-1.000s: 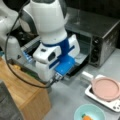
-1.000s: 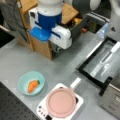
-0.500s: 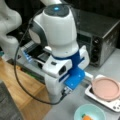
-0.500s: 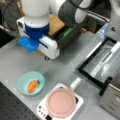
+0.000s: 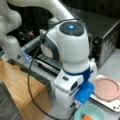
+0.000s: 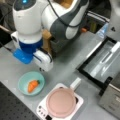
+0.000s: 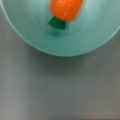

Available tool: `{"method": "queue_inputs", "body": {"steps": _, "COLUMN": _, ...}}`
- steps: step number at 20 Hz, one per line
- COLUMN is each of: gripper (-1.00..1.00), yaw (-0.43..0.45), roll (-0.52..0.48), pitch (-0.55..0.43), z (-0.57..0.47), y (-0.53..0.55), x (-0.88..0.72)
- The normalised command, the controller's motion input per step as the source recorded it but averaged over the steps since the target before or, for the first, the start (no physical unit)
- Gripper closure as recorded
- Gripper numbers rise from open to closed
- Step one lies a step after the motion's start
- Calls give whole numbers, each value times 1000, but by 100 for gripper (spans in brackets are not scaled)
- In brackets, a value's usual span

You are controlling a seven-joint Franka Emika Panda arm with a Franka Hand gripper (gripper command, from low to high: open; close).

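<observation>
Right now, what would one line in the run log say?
gripper: open | nearest: orange toy carrot in teal bowl | beside: pink pan

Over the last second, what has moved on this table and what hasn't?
The robot arm's wrist swung toward a front view's left and down, ending beside the teal bowl; its gripper stayed open. Nothing was picked up or released. The carrot stayed in the bowl, and the pink pan stayed on its white base.
</observation>
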Motion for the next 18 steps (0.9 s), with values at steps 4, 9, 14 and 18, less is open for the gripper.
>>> {"method": "queue_inputs", "body": {"steps": 4, "gripper": -100, "yaw": 136, "roll": 23, "pitch": 69, "z": -166, "y": -136, "x": 340}}
{"method": "queue_inputs", "body": {"steps": 9, "gripper": -100, "yaw": 93, "roll": 30, "pitch": 65, "z": -79, "y": -124, "x": 264}}
{"method": "queue_inputs", "body": {"steps": 14, "gripper": -100, "yaw": 37, "roll": 15, "pitch": 59, "z": -30, "y": -90, "x": 238}}
{"method": "queue_inputs", "body": {"steps": 18, "gripper": -100, "yaw": 28, "roll": 16, "pitch": 37, "z": -67, "y": -56, "x": 247}}
